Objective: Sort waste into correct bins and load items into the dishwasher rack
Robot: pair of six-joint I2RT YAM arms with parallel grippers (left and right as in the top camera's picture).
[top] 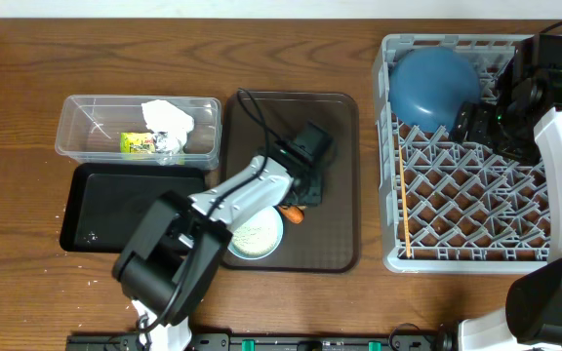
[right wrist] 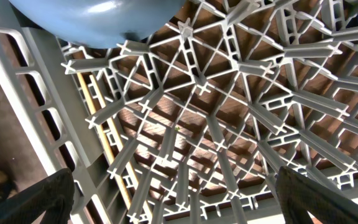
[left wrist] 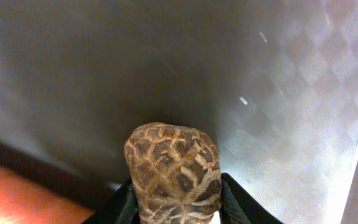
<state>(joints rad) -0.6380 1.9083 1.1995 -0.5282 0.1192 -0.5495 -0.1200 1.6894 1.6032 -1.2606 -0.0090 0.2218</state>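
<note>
Brown serving tray (top: 340,224) holds the small white bowl (top: 255,237) and orange carrot (top: 291,214) beside the left gripper (left wrist: 174,208), reaching low, clamped on the small brown lumpy food piece (left wrist: 173,165); right gripper (right wrist: 179,196) gapes over the dishwasher rack (right wrist: 197,93).

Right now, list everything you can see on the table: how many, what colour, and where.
table: one, brown wood, under everything
clear tub: one, transparent, far left
napkin: one, white, in the clear tub
wrapper: one, yellow-green, in the clear tub
black tray: one, black, beside the clear tub
serving tray: one, dark brown, middle
white bowl: one, white, on the serving tray
rice: one portion, white, in the white bowl
carrot: one, orange, beside the white bowl
food piece: one, brown, in the left gripper
dishwasher rack: one, grey, right
blue bowl: one, dark blue, rack's far corner
chopsticks: count unclear, wooden, along the rack's left wall
left gripper: black, over the serving tray
right gripper: black, open, over the rack
</note>
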